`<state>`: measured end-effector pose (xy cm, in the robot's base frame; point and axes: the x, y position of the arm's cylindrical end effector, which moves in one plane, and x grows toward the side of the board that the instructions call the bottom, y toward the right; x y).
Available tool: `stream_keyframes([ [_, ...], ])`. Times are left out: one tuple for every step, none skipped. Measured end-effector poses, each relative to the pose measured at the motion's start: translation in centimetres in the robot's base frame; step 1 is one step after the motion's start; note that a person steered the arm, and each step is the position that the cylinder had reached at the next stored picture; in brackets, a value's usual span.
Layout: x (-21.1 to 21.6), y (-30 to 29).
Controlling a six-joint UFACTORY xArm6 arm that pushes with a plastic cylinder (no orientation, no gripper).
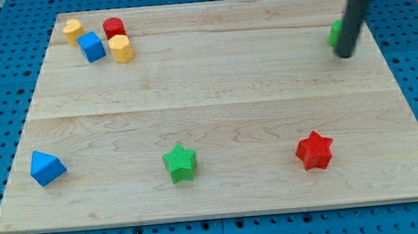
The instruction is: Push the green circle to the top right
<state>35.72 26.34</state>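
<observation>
The green circle (334, 32) shows only as a small green edge near the board's right side, toward the view's top; the dark rod hides most of it. My tip (344, 54) rests on the board just below and to the right of the green block, touching or almost touching it.
The wooden board (215, 94) lies on a blue pegboard. At the top left cluster a yellow block (73, 29), a red block (114, 27), a blue cube (92, 47) and a yellow hexagon block (120, 48). Along the bottom lie a blue block (46, 168), a green star (180, 162) and a red star (314, 150).
</observation>
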Motion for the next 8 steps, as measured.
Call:
stream_keyframes([
  [-2.9,2.7],
  [-4.6,-1.3],
  [-2.1,-0.3],
  [-4.3,-2.8],
  [-7.0,-5.6],
  [-3.7,-5.7],
  [-3.4,-7.7],
  [-2.3,-8.2],
])
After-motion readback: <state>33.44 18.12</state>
